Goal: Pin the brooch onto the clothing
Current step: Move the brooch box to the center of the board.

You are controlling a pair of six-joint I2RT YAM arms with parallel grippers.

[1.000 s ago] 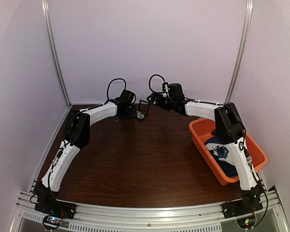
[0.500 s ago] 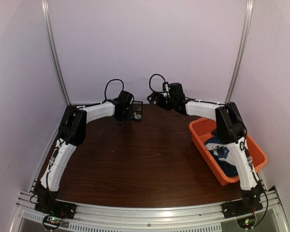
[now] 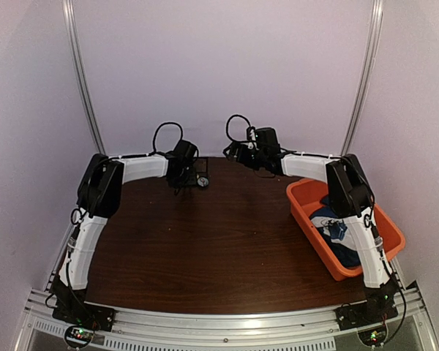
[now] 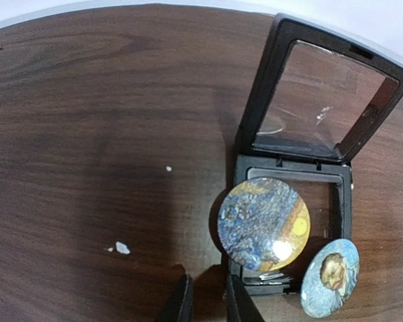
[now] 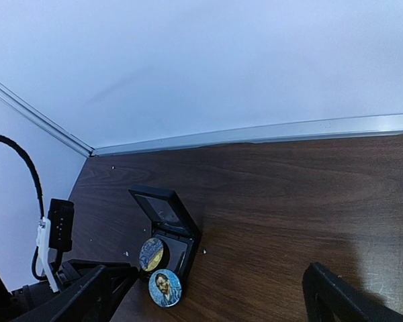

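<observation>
A small black box (image 4: 256, 119) stands open on the dark wood table at the back. A round blue-and-yellow brooch (image 4: 263, 223) leans tilted on its base, and a second brooch (image 4: 330, 276) with a portrait rests against the box's front. Both brooches (image 5: 151, 253) (image 5: 164, 287) also show in the right wrist view. My left gripper (image 4: 209, 303) sits at the box's front left corner, its jaws a narrow gap apart with the box's edge between them. My right gripper (image 5: 211, 305) hovers wide open to the box's right. The clothing (image 3: 335, 235), a navy T-shirt, lies bundled in an orange tub (image 3: 307, 191).
The tub stands at the table's right edge, under the right arm's forearm (image 3: 362, 234). White walls with metal corner rails (image 3: 84, 88) close in the back and sides. A few pale crumbs (image 4: 122, 248) lie on the wood left of the box.
My left arm has swung to the left, and the box and the brooches now lie further left along with it. The right arm has not moved.
</observation>
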